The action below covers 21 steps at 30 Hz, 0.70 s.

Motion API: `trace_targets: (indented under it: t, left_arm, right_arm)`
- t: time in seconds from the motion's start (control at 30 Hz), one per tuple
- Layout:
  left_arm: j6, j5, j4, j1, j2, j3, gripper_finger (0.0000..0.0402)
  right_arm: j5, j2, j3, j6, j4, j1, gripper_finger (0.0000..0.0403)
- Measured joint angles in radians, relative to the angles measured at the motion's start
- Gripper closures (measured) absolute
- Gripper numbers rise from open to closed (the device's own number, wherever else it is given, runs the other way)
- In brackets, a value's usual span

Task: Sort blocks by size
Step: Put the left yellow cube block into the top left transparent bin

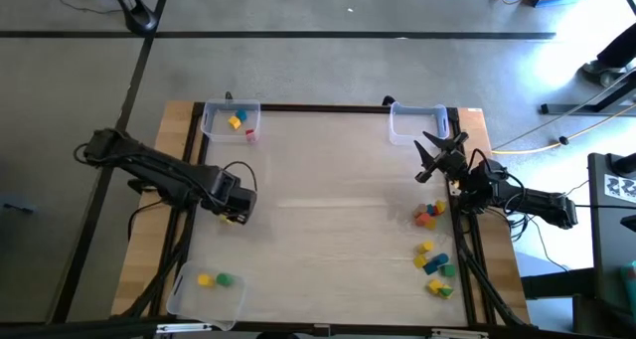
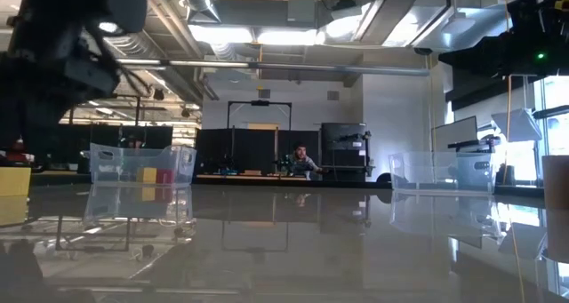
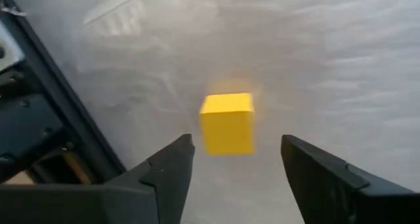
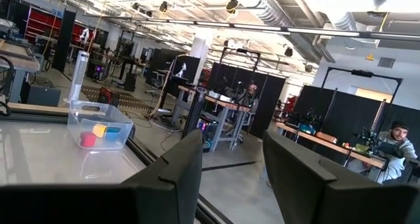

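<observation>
no text, label, number or sign can be read anywhere.

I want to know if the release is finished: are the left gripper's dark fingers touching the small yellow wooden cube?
Apart. The left wrist view shows the left gripper open, with bare table visible between each finger and the small yellow wooden cube.

You see a yellow block lying flat on the table; more blocks sit scattered near the right edge, others in trays.
</observation>
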Motion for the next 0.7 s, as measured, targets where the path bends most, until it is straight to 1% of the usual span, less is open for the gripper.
trace_targets:
  t: [0.1, 0.27, 0.37, 0.47, 0.63, 0.7]
  left_arm:
    - [0.004, 0.001, 0.021, 0.0, 0.0, -0.039, 0.0177]
    - [0.031, 0.003, 0.16, 0.0, 0.0, -0.111, 0.0177]
    - [0.05, 0.005, 0.221, 0.0, 0.0, -0.156, 0.0186]
    - [0.063, 0.006, 0.249, 0.0, 0.0, -0.183, 0.0211]
    - [0.098, 0.006, 0.267, 0.001, -0.002, -0.186, 0.0282]
    - [0.117, 0.006, 0.258, 0.005, 0.0, -0.176, 0.0286]
  right_arm:
    - [0.0, 0.0, 0.0, 0.0, 0.0, 0.0, 0.0242]
    - [-0.001, 0.0, 0.0, 0.001, 0.0, 0.0, 0.0242]
    - [-0.001, 0.0, 0.0, 0.001, 0.0, 0.0, 0.0242]
    - [0.0, 0.0, 0.0, 0.002, 0.001, 0.0, 0.0242]
    - [-0.001, 0.0, 0.0, 0.006, 0.001, 0.0, 0.0242]
    - [-0.001, 0.0, 0.0, 0.019, 0.001, 0.0, 0.0242]
